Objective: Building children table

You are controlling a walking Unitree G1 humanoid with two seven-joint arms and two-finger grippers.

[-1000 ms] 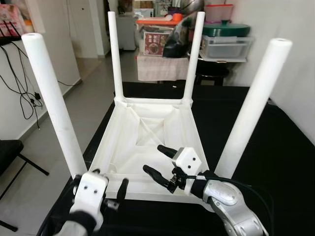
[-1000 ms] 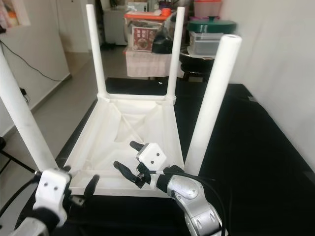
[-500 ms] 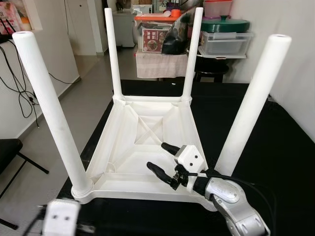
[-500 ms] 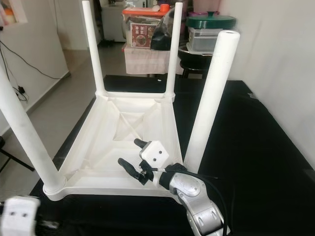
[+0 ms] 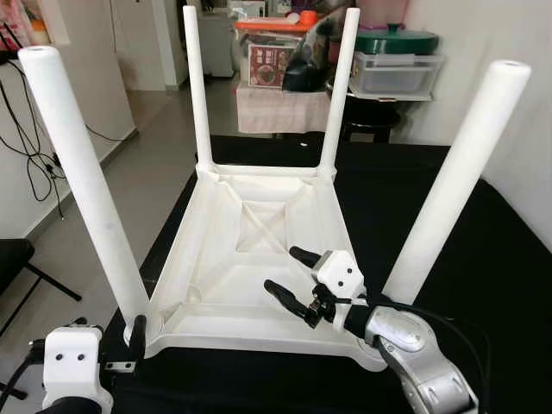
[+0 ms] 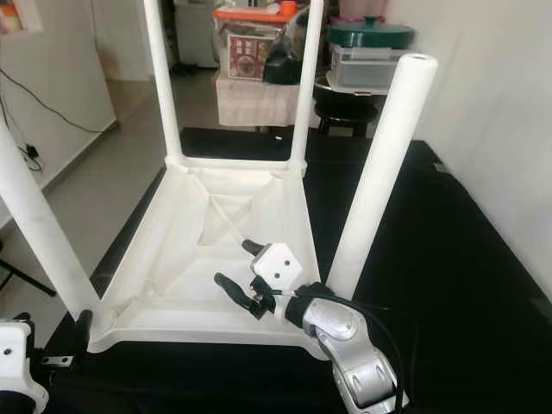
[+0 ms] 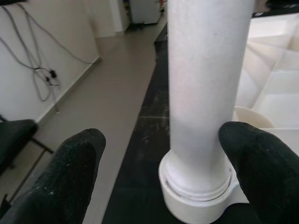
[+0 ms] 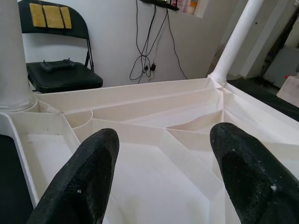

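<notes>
The white children's table [image 5: 259,250] lies upside down on the black surface [image 5: 483,259], with all four legs standing upright in its corner sockets. The left gripper [image 5: 134,341], which a second ago rested on the table's near rim and then dropped low, has come back up beside the near-left leg [image 5: 86,185]; its fingers [image 7: 74,163] are spread on either side of the leg base without touching it. The right gripper [image 5: 297,280] still hovers with fingers spread over the ribbed underside, which suggests the left leg is next to be checked or tightened.
</notes>
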